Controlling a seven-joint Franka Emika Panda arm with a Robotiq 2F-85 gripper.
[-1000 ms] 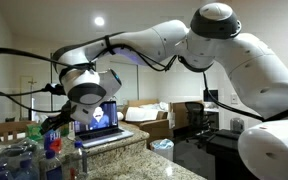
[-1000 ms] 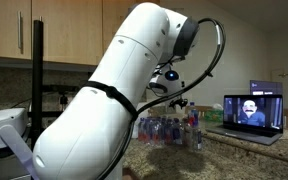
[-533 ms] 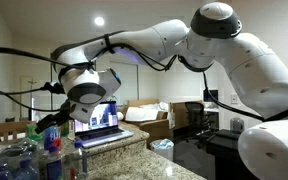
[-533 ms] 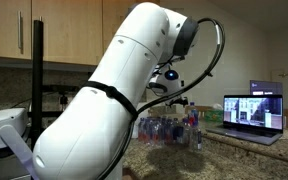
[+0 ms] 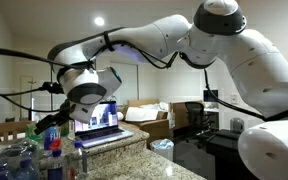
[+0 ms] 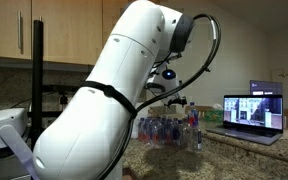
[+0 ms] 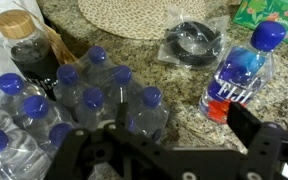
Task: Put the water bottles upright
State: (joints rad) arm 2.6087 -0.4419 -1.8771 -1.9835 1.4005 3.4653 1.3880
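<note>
In the wrist view, a pack of water bottles (image 7: pixel 84 100) is set on the table (image 7: pixel 184 92) at the left, a single bottle (image 7: pixel 246 75) to its right. Further back between them a ring-shaped object (image 7: pixel 194 42) is laid, before a woven mat (image 7: pixel 134 15).

A single recessed ceiling light (image 5: pixel 99 20) glows over a dim room. Up front, the speckled granite table (image 6: pixel 246 156); above it, warm wooden cabinets (image 6: pixel 69 30) over a dark backsplash. Farther back, a black office chair (image 5: pixel 195 116) stands beside a cardboard box (image 5: pixel 149 114), with a pale wall (image 5: pixel 9 68) behind.
</note>
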